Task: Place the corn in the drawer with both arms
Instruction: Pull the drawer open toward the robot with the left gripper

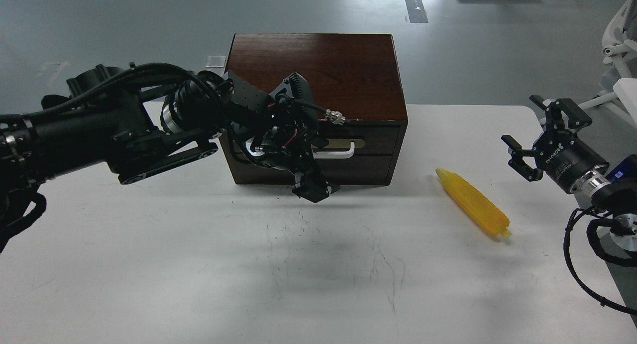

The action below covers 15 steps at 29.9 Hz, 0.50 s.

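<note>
The yellow corn lies on the white table, to the right of the dark brown wooden box. The drawer is closed; its white bar handle sits on a brass plate. My left gripper hangs in front of the box's face at the handle's middle. Its fingers are spread, one below the handle, and they hold nothing. My right gripper is open and empty above the table's right edge, up and to the right of the corn.
The left arm crosses the table's left side and hides the box's left front corner. A cable connector sticks out over the box's front edge. White chair parts stand at the far right, off the table.
</note>
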{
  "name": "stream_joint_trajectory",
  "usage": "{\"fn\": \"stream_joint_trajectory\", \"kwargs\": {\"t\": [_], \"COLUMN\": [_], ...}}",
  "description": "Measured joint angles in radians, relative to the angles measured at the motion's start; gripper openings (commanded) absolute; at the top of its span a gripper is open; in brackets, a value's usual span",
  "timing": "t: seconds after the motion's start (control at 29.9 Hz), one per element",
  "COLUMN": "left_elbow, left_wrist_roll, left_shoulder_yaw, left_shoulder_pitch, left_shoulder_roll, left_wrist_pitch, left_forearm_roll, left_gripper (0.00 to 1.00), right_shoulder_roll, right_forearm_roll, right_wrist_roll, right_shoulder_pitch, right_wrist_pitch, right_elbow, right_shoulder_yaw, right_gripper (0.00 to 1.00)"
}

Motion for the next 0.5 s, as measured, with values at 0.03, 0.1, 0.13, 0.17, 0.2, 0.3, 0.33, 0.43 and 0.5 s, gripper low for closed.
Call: {"fn": "stream_joint_trajectory", "kwargs": {"t": [0.03,0.1,0.13,0.17,0.2,0.3,0.33,0.43,0.5], "left_elbow": [0.0,0.004,0.006,0.009,0.011,0.014,0.015,0.015,0.015], "left_wrist_roll": [0.0,0.0,0.0,0.0,0.0,0.0,0.0,0.0,0.0], "left_shoulder_yaw": [0.0,0.006,0.008,0.011,0.013,0.015,0.015,0.016,0.016], "left_shoulder_pitch": [0.001,0.001,0.001,0.002,0.002,0.003,0.003,0.004,0.004], "left_shoulder_roll": [0.0,0.0,0.0,0.0,0.001,0.002,0.003,0.003,0.003], "left_wrist_pitch": [0.0,0.0,0.0,0.0,0.0,0.0,0.0,0.0,0.0], "left_forearm_roll": [0.0,0.0,0.0,0.0,0.0,0.0,0.0,0.0,-0.002], "left_gripper": [0.99,0.99,0.99,0.99,0.99,0.99,0.99,0.99,0.99], "right_shoulder_roll": [0.0,0.0,0.0,0.0,0.0,0.0,0.0,0.0,0.0], "right_forearm_roll": [0.0,0.0,0.0,0.0,0.0,0.0,0.0,0.0,0.0], "right_wrist_roll": [0.0,0.0,0.0,0.0,0.0,0.0,0.0,0.0,0.0], "right_shoulder_pitch": [-0.001,-0.001,-0.001,-0.001,-0.001,-0.001,-0.001,-0.001,-0.001], "right_wrist_pitch": [0.0,0.0,0.0,0.0,0.0,0.0,0.0,0.0,0.0], "right_elbow": [0.0,0.0,0.0,0.0,0.0,0.0,0.0,0.0,0.0], "right_shoulder_yaw": [0.0,0.0,0.0,0.0,0.0,0.0,0.0,0.0,0.0], "right_gripper": [1.0,1.0,1.0,1.0,1.0,1.0,1.0,1.0,1.0]}}
